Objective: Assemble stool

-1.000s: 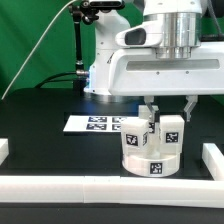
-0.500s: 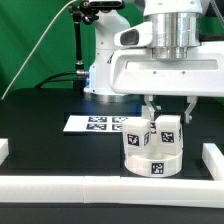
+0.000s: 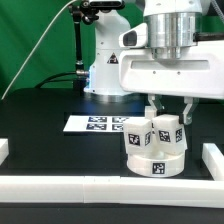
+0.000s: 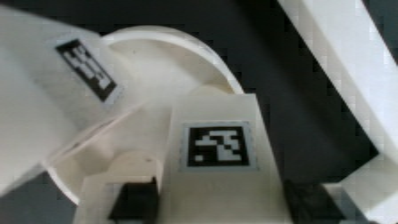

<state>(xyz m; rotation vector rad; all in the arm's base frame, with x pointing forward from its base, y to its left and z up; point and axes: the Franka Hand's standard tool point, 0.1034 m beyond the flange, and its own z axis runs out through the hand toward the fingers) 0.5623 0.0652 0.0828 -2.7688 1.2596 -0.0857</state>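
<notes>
The white round stool seat [image 3: 155,160] lies on the black table near the front border bar. Three blocky tagged legs stand on it: one [image 3: 138,133] towards the exterior view's left, one [image 3: 170,132] towards its right, one at the back. My gripper [image 3: 169,110] hangs straight above the right leg, a finger on each side of its top. In the wrist view the tagged leg [image 4: 217,140] fills the gap between my dark pads [image 4: 134,202], so the gripper [image 4: 217,200] is shut on it. The seat's rim [image 4: 169,60] and another leg [image 4: 54,70] show behind.
The marker board [image 3: 95,124] lies flat on the table behind the seat, to the exterior view's left. White border bars run along the front [image 3: 100,190] and the right side [image 3: 214,158]. The arm's base [image 3: 100,65] stands at the back.
My wrist housing has turned while staying over the right leg. The seat and legs have shifted very slightly with it.
</notes>
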